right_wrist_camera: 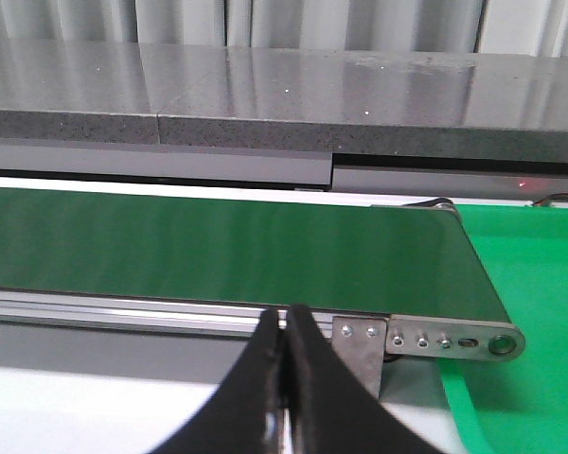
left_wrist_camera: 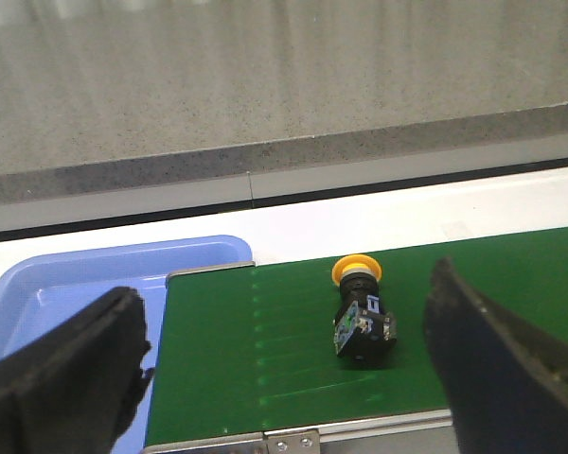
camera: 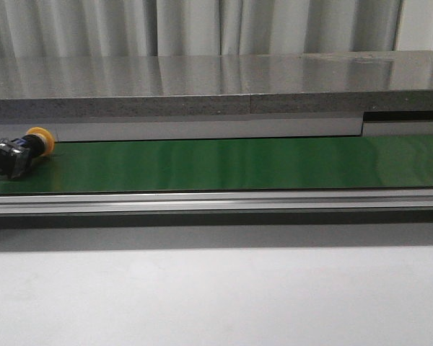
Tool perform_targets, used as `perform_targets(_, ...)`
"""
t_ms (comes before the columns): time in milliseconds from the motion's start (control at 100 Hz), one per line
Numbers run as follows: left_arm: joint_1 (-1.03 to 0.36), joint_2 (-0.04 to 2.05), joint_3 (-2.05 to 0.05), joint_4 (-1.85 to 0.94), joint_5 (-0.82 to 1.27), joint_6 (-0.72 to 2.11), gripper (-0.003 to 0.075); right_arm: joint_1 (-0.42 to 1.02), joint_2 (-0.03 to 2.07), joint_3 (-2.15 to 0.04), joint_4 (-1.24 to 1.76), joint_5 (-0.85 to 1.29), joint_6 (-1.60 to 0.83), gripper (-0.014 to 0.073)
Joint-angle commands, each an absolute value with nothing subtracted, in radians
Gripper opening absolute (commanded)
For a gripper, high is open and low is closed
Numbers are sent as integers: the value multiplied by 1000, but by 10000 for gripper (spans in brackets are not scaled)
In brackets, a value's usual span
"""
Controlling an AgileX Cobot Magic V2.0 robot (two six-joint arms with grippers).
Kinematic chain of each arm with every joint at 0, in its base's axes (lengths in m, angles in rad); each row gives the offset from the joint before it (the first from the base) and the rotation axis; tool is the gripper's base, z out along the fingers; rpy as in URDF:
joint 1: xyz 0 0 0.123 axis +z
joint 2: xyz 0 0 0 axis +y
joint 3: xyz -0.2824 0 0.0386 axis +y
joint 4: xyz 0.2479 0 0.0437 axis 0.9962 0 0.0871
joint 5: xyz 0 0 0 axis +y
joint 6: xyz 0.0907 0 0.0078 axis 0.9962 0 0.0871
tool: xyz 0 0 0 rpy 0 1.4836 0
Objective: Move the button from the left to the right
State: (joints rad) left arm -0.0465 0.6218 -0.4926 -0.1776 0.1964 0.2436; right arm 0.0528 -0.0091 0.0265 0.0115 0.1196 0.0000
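The button [camera: 18, 153], with a yellow-orange cap and a black blocky body, lies on its side on the green belt [camera: 224, 164] at the far left. In the left wrist view the button [left_wrist_camera: 362, 317] lies between and beyond my black fingers. My left gripper [left_wrist_camera: 286, 364] is open and empty, short of the belt's near rail. My right gripper [right_wrist_camera: 284, 326] is shut and empty, in front of the belt's right end. Neither gripper shows in the front view.
A blue tray [left_wrist_camera: 85, 279] sits at the belt's left end. A bright green surface [right_wrist_camera: 530, 284] lies past the belt's right end. An aluminium rail [camera: 216, 200] runs along the belt's near side. A grey ledge [camera: 202, 90] stands behind.
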Motion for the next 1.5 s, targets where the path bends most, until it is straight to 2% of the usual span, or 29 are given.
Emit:
perform_targets(0,-57,543,-449,-194,82,242,579,46,-25,9,8,34,0,-68)
perform_targets(220,-57,388,-352,-198,94,242,579,46,-25,9,8,34,0,-68)
perform_targets(370,-57,359,-337,-198,100,242,575,46,-25,9,8,34,0,-68)
perform_targets(550,-57,359,-337,-198,102,242,522,46,-25,9,8,34,0,-68)
perform_targets(690,-57,359,-337,-198,119,242,388,46,-25,9,8,34,0,-68)
perform_targets(990,-57,359,-337,-198,156,242,-15,46,-25,9,8,34,0,-68)
perform_targets(1490,-57,359,-337,-198,156,242,-19,46,-25,8,8,9,0,-68)
